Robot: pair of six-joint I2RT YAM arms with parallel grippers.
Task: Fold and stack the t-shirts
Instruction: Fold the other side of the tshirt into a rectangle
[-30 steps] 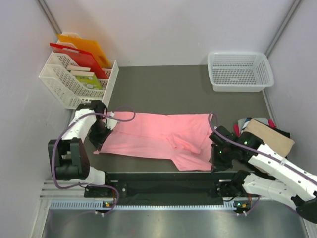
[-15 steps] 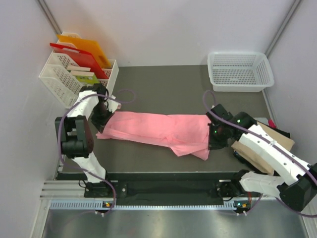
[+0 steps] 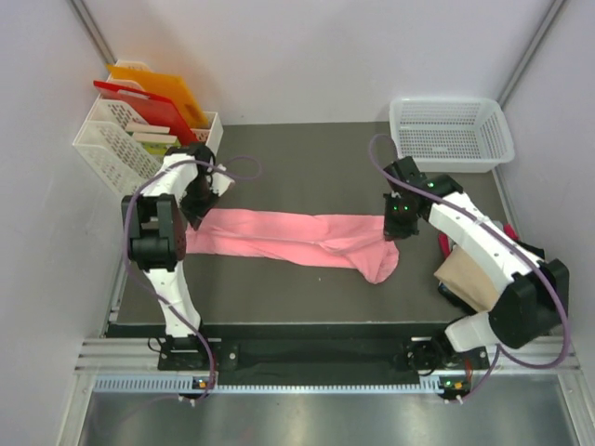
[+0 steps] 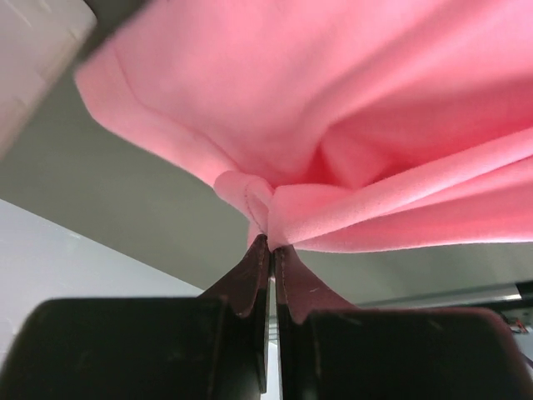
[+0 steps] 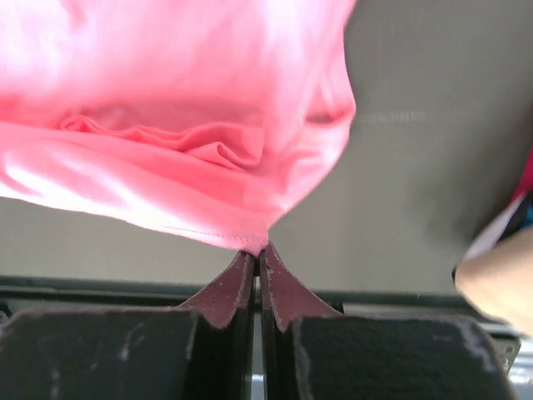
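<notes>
With the left gripper (image 4: pixel 268 242) clamped on a bunched edge of the salmon-pink t-shirt (image 3: pixel 288 237) and the right gripper (image 5: pixel 256 248) pinching its far hem, the cloth spanning both fingertips, the arms should move level and evenly taut so the fold lands straight.

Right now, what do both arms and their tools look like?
The left arm and right arm have white shells with black joints, each with a looping purple cable. The left tool and right tool are black blocks ending in tapered, dark reddish-brown pads.
</notes>
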